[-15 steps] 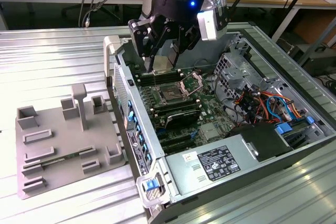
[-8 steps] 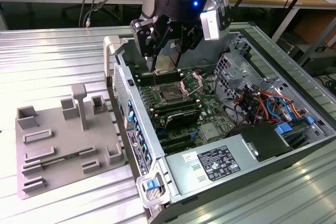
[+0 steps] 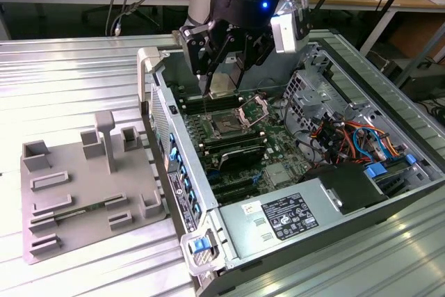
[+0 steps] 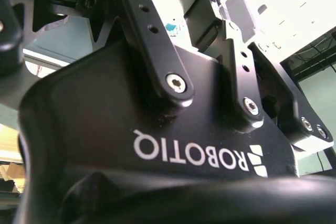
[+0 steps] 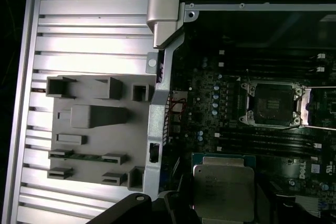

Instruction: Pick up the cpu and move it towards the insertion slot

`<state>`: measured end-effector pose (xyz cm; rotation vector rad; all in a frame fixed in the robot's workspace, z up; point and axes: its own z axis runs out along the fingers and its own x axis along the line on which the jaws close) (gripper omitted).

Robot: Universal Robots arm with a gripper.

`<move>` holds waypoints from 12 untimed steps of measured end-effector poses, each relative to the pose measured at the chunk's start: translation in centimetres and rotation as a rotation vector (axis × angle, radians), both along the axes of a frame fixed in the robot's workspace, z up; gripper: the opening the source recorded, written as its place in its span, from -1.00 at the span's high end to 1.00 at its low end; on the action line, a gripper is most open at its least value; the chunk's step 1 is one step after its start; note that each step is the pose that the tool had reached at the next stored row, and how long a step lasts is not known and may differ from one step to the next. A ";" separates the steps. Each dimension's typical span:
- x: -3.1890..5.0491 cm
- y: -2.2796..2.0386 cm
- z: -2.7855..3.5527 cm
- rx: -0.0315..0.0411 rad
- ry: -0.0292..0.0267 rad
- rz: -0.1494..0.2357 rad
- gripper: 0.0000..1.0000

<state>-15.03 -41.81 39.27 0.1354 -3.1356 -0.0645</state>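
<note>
From the exterior view I see my claw [image 3: 221, 81] hanging over the open computer case [image 3: 292, 165], its black fingers closed on the cpu [image 3: 222, 85], which hangs roughly flat between them, above the motherboard and clear of it. The arm's dark wrist hides much of the case's far end. In the first wrist view the cpu [image 5: 223, 184] shows its silvery top close to the lens, cut off at the picture's edge, with the fingers [image 5: 131, 205] only partly in frame beside it. The insertion slot [image 3: 226, 126] lies open below the claw, its bracket [image 3: 253, 110] swung up just beside it; in the first wrist view the slot [image 5: 273, 103] sits apart from the cpu, with long black memory slots [image 5: 268, 142] between them. In the second wrist view the claw's black body blocks everything below. On the ribbed metal bench [image 3: 62, 81] outside the case, toward the exterior view's left, rests the grey plastic fixture [image 3: 83, 193].
</note>
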 end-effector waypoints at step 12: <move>0.78 0.00 0.00 0.0001 0.0000 0.000 -0.09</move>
